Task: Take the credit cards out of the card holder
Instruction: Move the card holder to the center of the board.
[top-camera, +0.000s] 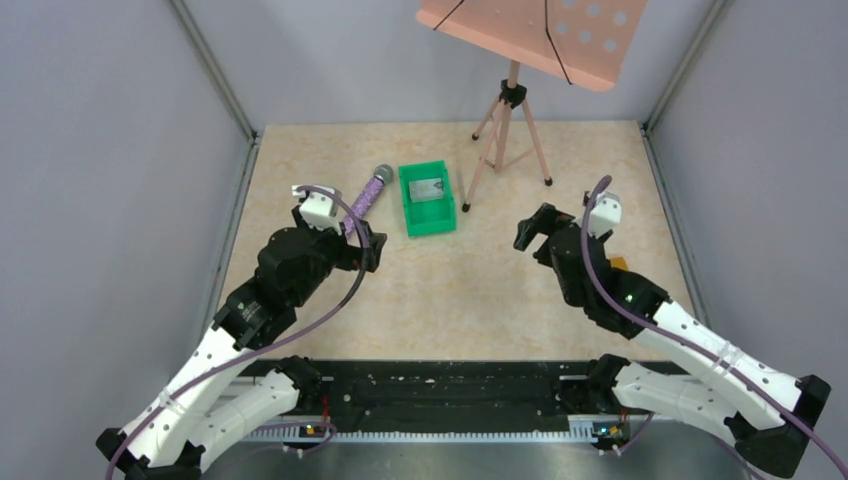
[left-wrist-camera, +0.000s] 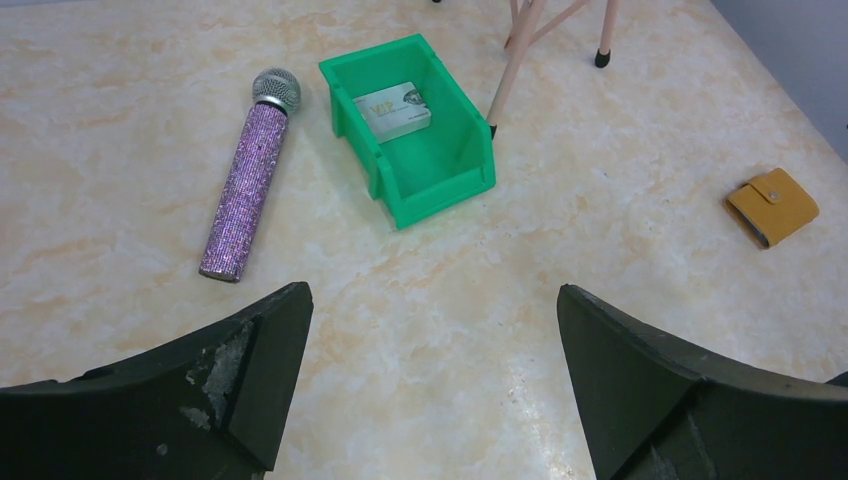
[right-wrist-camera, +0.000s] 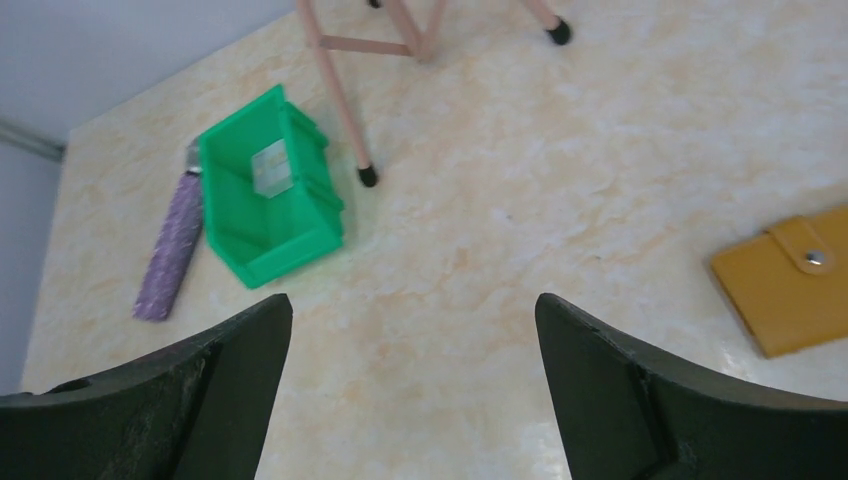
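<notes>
- Off to the right of the right gripper (right-wrist-camera: 412, 305), well apart from its spread fingers, the card holder (right-wrist-camera: 790, 280) lies closed on the table (right-wrist-camera: 560, 200).
- Left gripper (left-wrist-camera: 430, 300) fingers are also wide apart, gripping nothing.
- A silvery credit card lies inside the green bin (left-wrist-camera: 450, 170).

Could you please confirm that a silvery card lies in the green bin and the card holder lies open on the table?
Not quite: the card holder is folded shut, its clasp tab fastened over the front, as the right wrist view shows. A silvery card does lie in the green bin.
</notes>
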